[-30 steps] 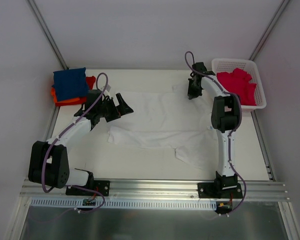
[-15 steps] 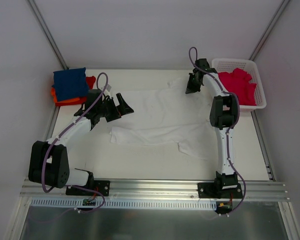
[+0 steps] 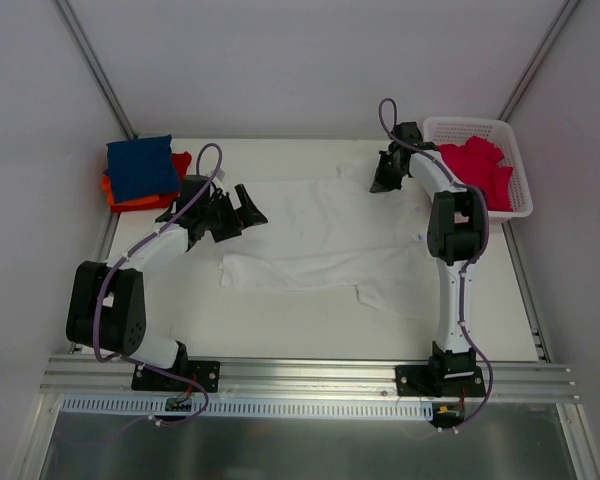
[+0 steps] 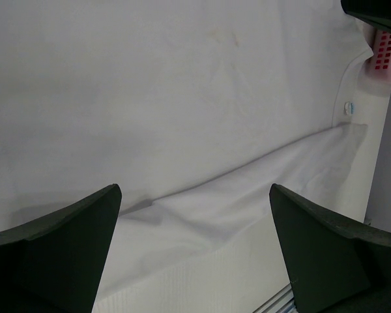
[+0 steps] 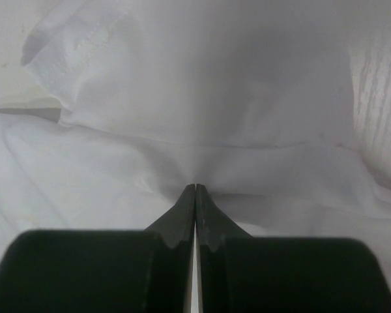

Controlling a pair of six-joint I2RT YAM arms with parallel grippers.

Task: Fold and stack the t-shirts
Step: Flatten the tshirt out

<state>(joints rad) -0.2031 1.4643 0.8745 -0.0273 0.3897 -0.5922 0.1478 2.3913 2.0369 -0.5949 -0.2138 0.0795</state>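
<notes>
A large white t-shirt (image 3: 320,235) lies spread across the middle of the table, its near part doubled into a band. My right gripper (image 3: 382,181) is at the shirt's far right corner, shut on a pinch of the white cloth (image 5: 202,85), with creases running into its tips (image 5: 195,189). My left gripper (image 3: 244,215) hovers wide open over the shirt's left edge with nothing between its fingers (image 4: 58,248). The left wrist view shows the white t-shirt (image 4: 182,98) and its small neck label (image 4: 349,108). A folded navy t-shirt (image 3: 140,165) rests on an orange-red one (image 3: 130,201) at the far left.
A white lattice basket (image 3: 470,122) at the far right corner holds crimson-pink t-shirts (image 3: 475,165), close beside my right arm. The metal rail (image 3: 310,375) with both arm bases runs along the near edge. Grey walls close in the table at the back and sides.
My right gripper moved the shirt's corner slightly, and the shirt's near part slid a little away from the near edge. My left arm shifted slightly, still open.
</notes>
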